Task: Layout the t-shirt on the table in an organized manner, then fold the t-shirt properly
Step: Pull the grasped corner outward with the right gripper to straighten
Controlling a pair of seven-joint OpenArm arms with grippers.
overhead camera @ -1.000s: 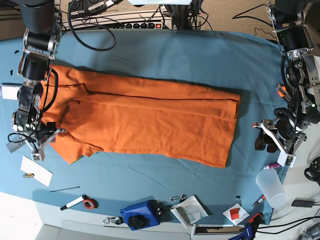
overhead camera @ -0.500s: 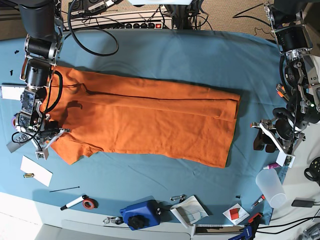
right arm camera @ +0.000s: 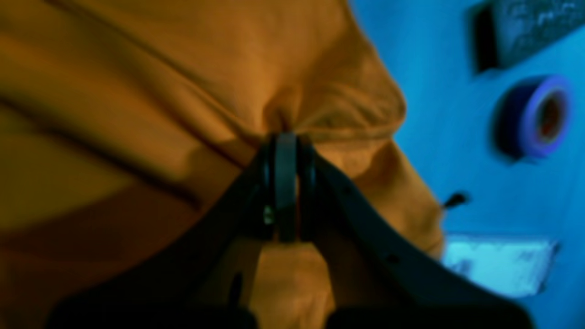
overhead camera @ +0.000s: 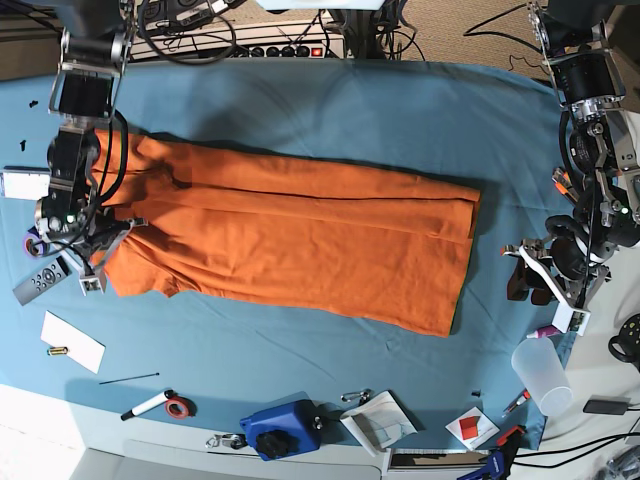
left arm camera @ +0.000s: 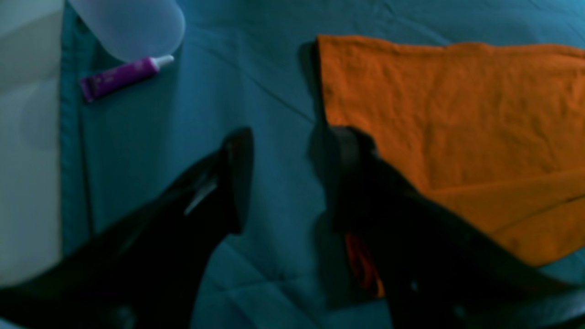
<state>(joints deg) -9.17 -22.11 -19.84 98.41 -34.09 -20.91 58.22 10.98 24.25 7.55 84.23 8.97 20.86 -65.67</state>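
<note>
Looking through the left wrist view, you see the left gripper hanging with jaws parted and empty over the table, the t-shirt at right. In the right wrist view, the right gripper is pinched tight on a bunched fold of orange cloth. From the base view, the t-shirt lies lengthwise mid-frame; you're likely folding a sleeve, so carry it inward next.

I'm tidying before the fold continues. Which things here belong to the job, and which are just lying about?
Job:
- t-shirt
- table
- right hand, shut on the t-shirt
- left hand, open

Lying about:
- purple tube
- plastic cup
- marker
- blue tape roll
</note>
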